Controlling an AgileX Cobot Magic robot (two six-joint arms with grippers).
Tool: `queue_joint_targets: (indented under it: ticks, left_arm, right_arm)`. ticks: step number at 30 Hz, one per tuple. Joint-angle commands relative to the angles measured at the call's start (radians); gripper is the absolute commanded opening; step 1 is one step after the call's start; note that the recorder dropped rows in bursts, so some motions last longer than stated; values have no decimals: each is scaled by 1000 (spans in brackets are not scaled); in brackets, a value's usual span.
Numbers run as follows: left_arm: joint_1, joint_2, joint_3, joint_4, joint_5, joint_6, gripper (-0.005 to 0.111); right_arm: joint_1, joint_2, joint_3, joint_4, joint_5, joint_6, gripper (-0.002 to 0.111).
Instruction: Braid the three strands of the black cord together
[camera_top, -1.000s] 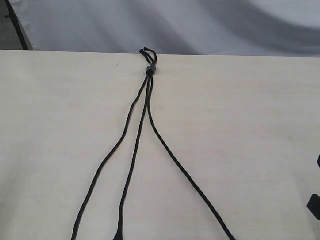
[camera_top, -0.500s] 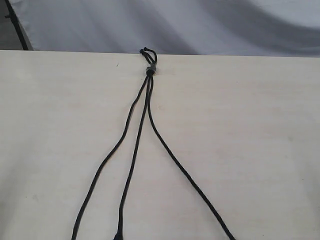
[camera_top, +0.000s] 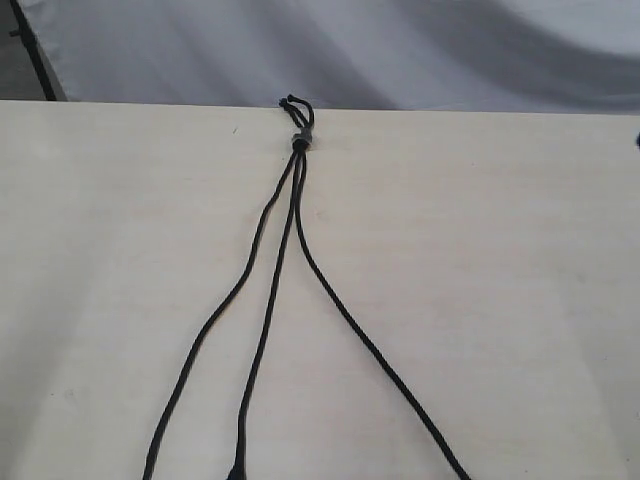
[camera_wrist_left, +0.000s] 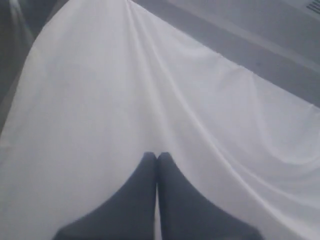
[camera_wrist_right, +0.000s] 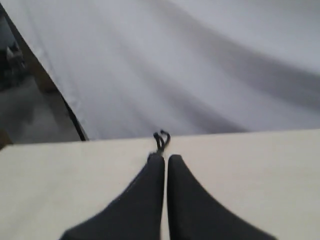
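You are holding left gripper (camera_wrist_left: 157, 156) and right gripper (camera_wrist_right: 166, 159) closed, seemingly empty; the three strands (camera_top: 275, 290) are fanning from twelve toward six o'clock, separated for crossing.

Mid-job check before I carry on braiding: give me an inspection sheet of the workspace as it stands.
Surface: pale table.
Job's things: black cord banded near the far edge; three strands fan out from the band, unbraided.
Clutter: nothing seen.
Hands: left hand shut, empty, facing white cloth; right hand shut, empty, above the table, pointing toward the cord's loops.
Cables: nothing seen.
Surroundings: white cloth hangs behind the table.
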Motion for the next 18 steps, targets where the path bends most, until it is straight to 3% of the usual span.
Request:
queue_joint_targets:
  ticks: [1,5,11,15,18]
  left_arm:
    - [1,199,-120,7,104,34,0]
    - [1,522,-287,145,252,30,0]
    - [1,847,-489,162,498,29,0]
    - [-1,1038,-634,158,671,90,0]
    - [-39,1147,-712,153,800,118,0]
  right_arm:
    - [49,307,-139,-8,182,-24,3]
    - [215,655,-293,-7,249,-24,3]
    - [419,937,-487,-10,333,-38,7]
    - [498,1087,-615,-10,423,-39,32]
    - [532,1178,-685,-7,486,-39,46]
